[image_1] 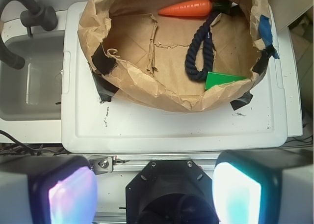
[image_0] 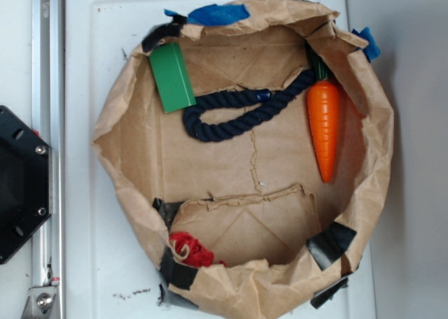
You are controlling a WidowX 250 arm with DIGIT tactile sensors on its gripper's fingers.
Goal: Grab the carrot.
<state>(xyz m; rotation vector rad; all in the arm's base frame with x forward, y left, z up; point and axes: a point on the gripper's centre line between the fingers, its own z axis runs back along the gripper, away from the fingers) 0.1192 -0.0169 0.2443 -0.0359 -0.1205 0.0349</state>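
The carrot (image_0: 325,126) is glossy orange with a dark-green stem. It lies inside the brown paper bag (image_0: 140,172) along the right wall, tip toward the front. In the wrist view the carrot (image_1: 186,8) lies at the top, far from my gripper (image_1: 154,194). My gripper stands open with nothing between its fingers, hovering over the black robot base, well short of the bag. The gripper does not show in the exterior view.
A dark blue rope loop (image_0: 238,116) lies in the bag beside the carrot's stem. A flat green block (image_0: 171,76) leans at the back left. A red wrinkly lump (image_0: 190,249) sits at the front wall. The bag rests on a white board (image_1: 171,130); a sink (image_1: 29,81) is in front of it.
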